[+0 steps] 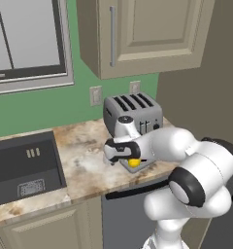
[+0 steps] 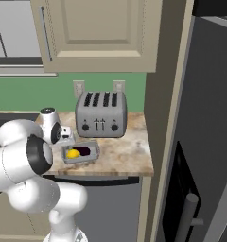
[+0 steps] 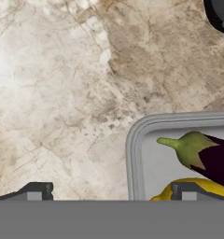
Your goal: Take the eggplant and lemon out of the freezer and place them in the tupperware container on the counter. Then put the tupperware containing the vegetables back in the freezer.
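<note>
With eggplant (image 2: 85, 151) and lemon (image 2: 73, 153) lying together in the container (image 2: 80, 154) on the surface (image 2: 120, 153) before the toaster (image 2: 101, 114), the empty, wide-open jaws (image 3: 109, 190) straddle its left rim.

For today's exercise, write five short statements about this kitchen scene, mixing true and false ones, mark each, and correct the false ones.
1. The lemon lies inside the tupperware container. True.
2. The eggplant sits on the bare counter. False: it lies in the container beside the lemon.
3. The gripper is open and holds nothing. True.
4. The container stands on top of the toaster. False: it rests on the counter in front of it.
5. The eggplant has a green stem end. True.
</note>
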Available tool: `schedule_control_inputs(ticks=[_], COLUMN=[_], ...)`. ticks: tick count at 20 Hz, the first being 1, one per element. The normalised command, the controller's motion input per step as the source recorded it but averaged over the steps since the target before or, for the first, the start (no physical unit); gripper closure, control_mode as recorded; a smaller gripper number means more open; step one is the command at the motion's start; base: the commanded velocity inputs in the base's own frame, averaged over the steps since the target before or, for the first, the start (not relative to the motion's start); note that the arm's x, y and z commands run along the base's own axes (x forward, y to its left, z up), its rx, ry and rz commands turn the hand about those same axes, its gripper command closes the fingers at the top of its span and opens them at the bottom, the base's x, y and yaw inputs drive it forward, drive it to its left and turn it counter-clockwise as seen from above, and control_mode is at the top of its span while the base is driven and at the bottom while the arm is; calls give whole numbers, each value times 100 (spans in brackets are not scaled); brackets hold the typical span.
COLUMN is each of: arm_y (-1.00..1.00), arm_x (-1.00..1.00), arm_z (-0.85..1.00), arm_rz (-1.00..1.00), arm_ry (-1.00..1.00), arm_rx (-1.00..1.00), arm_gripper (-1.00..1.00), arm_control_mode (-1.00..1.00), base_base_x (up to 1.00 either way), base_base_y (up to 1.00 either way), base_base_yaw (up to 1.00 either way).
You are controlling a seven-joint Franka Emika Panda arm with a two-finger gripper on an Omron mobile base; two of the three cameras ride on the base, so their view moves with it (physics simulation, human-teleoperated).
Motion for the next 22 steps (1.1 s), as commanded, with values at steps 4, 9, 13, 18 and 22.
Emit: schedule_control_inputs(ticks=[4,9,13,18,22], arm_y=[0,0,0,0,0], arm_x=[0,0,0,0,0], arm_z=[-10,-7,-14,-21,-20], arm_rz=[0,0,0,0,0], arm_ry=[0,0,0,0,0], arm_rx=[0,0,0,0,0], arm_gripper=[-100,-100,-100,-100,-100], arm_control_mode=[-100,-100,-100,-100,-100], base_base_x=[0,0,0,0,0], base_base_y=[0,0,0,0,0], base_base_yaw=[0,0,0,0,0])
